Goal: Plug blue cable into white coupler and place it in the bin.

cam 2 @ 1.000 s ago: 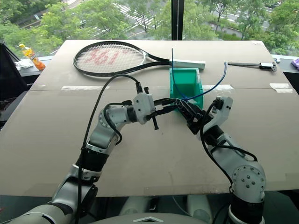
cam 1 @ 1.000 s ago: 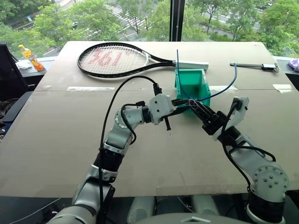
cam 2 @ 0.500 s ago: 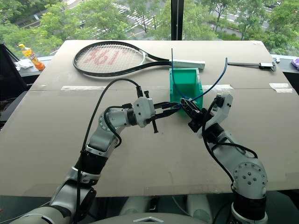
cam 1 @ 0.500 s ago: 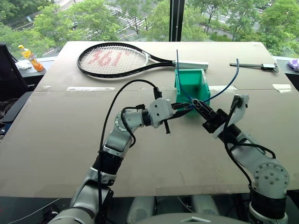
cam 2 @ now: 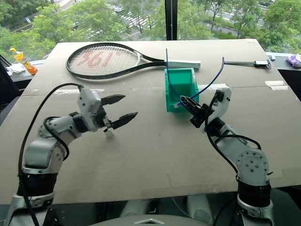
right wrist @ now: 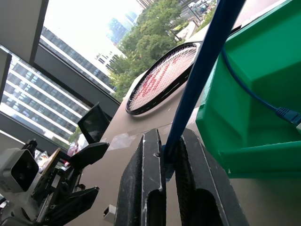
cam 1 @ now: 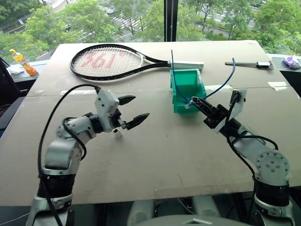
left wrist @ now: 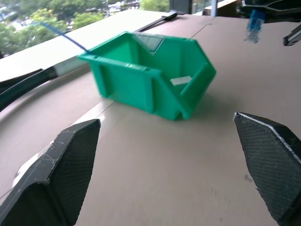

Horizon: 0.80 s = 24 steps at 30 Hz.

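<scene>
My right gripper [cam 1: 196, 100] is clamped on the blue cable [cam 1: 226, 81], its two black fingers pinched together on the cord right at the front lip of the bin [cam 1: 188, 87]. My left gripper [cam 1: 134, 109] stands wide apart with nothing between its fingers, well off to the left of the bin, over bare table.

From the largest thing down, all placed against the bin: the table [cam 1: 155, 155] is a broad tan board that carries everything. The tennis racket [cam 1: 106, 62] lies flat behind and to the left of the bin, with its white-wrapped handle end just beside the bin's back wall. The bin itself is green, upright, with the low cut-away front toward me. From my right fingers the blue cable arcs up and away to the right of the bin; another thin blue strand rises from the bin's back left corner, and in the right wrist view I see a blue plugged end lying inside the bin. In the left wrist view a small white piece [left wrist: 180, 80] rests on the bin's floor; I cannot tell if it is the white coupler. A dark caliper with a white piece [cam 1: 249, 64] lies far to the right, behind the bin.
</scene>
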Motion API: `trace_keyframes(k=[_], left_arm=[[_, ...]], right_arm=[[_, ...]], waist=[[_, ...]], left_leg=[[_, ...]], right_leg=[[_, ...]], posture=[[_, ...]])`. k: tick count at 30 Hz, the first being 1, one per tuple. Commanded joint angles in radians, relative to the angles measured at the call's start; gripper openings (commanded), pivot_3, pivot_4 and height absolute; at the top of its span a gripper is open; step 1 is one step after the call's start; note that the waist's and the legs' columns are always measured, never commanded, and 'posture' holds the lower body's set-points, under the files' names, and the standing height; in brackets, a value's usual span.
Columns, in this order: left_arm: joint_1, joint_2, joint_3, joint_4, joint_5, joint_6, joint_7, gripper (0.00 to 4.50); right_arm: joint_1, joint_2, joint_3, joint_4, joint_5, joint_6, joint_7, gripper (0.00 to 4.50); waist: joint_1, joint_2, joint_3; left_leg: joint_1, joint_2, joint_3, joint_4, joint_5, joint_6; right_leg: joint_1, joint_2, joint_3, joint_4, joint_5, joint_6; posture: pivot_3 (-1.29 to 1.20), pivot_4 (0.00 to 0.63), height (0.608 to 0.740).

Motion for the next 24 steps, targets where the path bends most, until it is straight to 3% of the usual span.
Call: trace_keyframes(k=[1,5,10,24], left_arm=[[0.097,0.031,0.138,-0.081,-0.007,-0.026,0.035,4.37],[0.263,0.048,0.214,-0.122,-0.039,0.008,0.016,4.37],[0.340,0.020,0.199,-0.079,-0.006,-0.042,0.024,4.37],[0.254,-0.056,0.032,0.171,0.174,-0.277,0.051,4.37]], right_arm=[[-0.025,-0.018,0.016,0.002,-0.031,-0.002,0.069,0.00],[-0.039,-0.005,0.036,0.025,-0.054,0.000,0.102,0.00],[-0.049,0.009,0.052,0.036,-0.080,0.005,0.125,0.00],[0.001,0.008,0.031,-0.026,-0.095,-0.003,0.104,0.00]], waist=[[0.003,0.000,0.000],[0.009,0.000,0.000],[0.018,0.000,0.000],[0.014,0.000,0.000]], left_leg=[[0.000,0.000,0.001,0.000,0.000,0.000],[0.000,-0.001,0.002,0.000,0.000,0.000],[0.000,-0.001,0.001,0.000,0.000,0.000],[0.000,-0.001,0.001,0.000,0.000,0.000]], right_leg=[[0.000,0.000,0.000,0.000,0.000,0.000],[0.000,-0.002,0.001,-0.001,-0.002,-0.003],[0.000,-0.003,0.000,-0.001,-0.002,-0.004],[0.000,-0.004,0.000,-0.001,-0.002,-0.004]], posture=[[0.00,0.150,0.740],[0.00,0.150,0.740],[0.00,0.150,0.740],[0.00,0.150,0.740]])
